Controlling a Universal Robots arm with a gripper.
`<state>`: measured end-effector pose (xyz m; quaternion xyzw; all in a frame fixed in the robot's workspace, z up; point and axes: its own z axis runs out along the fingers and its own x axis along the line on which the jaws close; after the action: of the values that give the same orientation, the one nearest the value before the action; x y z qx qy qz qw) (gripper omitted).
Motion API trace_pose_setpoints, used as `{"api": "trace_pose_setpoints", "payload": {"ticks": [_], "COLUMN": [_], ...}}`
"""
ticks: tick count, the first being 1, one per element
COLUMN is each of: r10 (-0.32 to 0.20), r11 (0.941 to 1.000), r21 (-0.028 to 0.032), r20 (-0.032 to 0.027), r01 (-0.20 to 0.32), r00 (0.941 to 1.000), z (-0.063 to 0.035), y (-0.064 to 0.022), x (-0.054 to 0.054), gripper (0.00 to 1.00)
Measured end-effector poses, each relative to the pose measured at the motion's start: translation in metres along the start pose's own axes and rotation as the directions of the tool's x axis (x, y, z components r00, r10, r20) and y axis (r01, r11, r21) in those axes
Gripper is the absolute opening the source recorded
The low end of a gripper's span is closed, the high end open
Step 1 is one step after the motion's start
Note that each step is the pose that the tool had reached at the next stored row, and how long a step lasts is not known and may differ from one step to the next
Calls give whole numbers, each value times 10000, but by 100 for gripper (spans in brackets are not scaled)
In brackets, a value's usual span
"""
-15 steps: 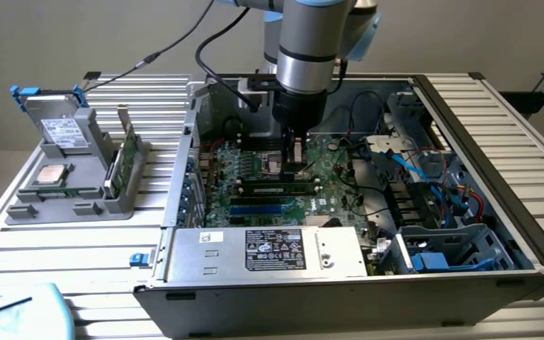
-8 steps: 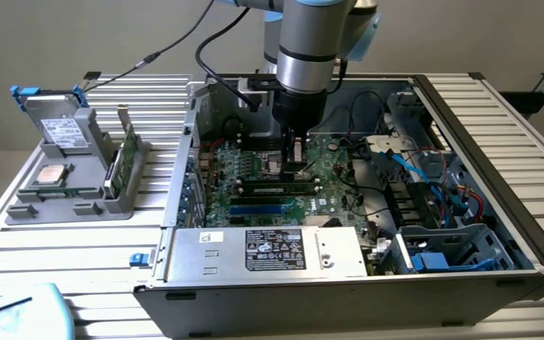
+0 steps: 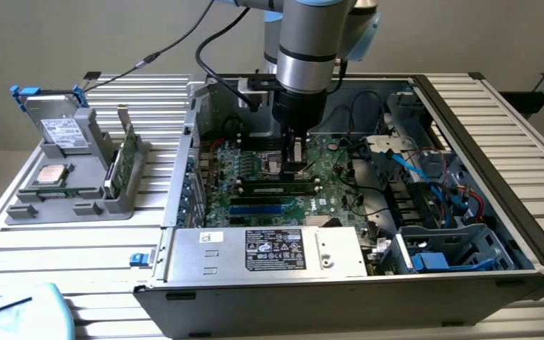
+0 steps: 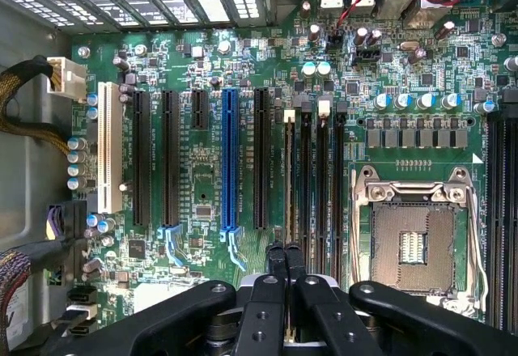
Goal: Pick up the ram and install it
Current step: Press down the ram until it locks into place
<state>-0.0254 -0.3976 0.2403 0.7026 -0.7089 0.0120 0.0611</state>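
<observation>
Here the grey Universal Robots arm (image 3: 305, 49) reaches down into the open grey metal computer case (image 3: 348, 283), with its black gripper (image 3: 296, 157) low over the green motherboard (image 3: 253, 170) near the middle of the board. In the wrist view the gripper (image 4: 284, 252) has its two black fingers (image 4: 276, 257) pressed together, with nothing visibly clamped between them, and their tips rest right on the top edge of the ram (image 4: 289, 178), a long narrow stick seen edge-on as a thin gold-toned strip standing in a black memory slot. That slot is the first of several parallel black slots lying between the long blue expansion slot (image 4: 230, 162) and the square silver processor socket (image 4: 414, 235). In the exterior view the ram (image 3: 277, 188) shows as a dark strip with a pale label, lying across the board just beside the fingertips. Outside the case, on the slatted aluminium table (image 3: 83, 248) toward the exterior view's left edge, a grey parts holder (image 3: 74, 191) carries a small square silver processor chip (image 3: 53, 174) and a green card (image 3: 125, 159) standing upright.
</observation>
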Motion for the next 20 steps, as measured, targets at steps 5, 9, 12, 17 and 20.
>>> {"api": "trace_pose_setpoints", "payload": {"ticks": [5,9,12,17,20], "r10": [330,1011,1526,2397,2925], "r11": [9994,9948,9882,9706,9559], "r21": [-35,-109,-167,-270,-335], "r20": [22,64,93,136,157], "r01": [-330,-1010,-1525,-2393,-2918], "r00": [9995,9949,9882,9708,9562], "z": [0,0,0,1,1], "y": [1,0,0,0,0], "x": [0,0,0,0,0], "gripper": [10,10,10,10,10]}}
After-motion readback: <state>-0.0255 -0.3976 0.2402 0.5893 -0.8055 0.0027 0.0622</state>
